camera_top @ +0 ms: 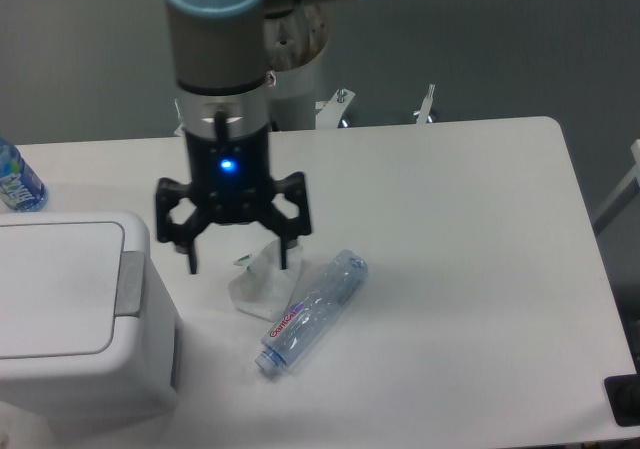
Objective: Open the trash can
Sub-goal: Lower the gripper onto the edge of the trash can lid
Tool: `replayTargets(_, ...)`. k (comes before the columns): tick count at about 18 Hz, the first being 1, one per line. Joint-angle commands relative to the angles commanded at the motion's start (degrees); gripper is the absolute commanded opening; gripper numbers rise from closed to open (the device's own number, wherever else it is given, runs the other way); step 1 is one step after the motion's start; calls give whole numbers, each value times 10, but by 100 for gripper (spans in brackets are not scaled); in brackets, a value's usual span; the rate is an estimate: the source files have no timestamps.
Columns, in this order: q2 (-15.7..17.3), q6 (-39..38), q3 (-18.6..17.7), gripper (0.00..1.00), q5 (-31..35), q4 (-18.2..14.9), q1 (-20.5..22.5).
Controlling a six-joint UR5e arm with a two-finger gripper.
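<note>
The trash can [70, 314] is a large white boxy bin at the lower left of the table, lid flat and shut, with a grey push-bar strip [131, 282] along the lid's right edge. My gripper [240, 259] hangs from the arm just right of the bin's upper right corner, above the table, with its two black fingers spread wide and nothing between them. The left fingertip [192, 261] is close to the bin's right side, apart from it.
A clear plastic bottle [315, 309] lies on its side right of the gripper. A crumpled clear wrapper [262, 287] lies under the gripper. Another bottle with a blue label [18, 181] stands at the left table edge behind the bin.
</note>
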Motion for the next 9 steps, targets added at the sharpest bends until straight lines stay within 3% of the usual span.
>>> replayTargets(2, -6, -2, -2, 100, 0, 21, -8)
replayTargets(9, -20, -13, -3, 100, 0, 24, -26)
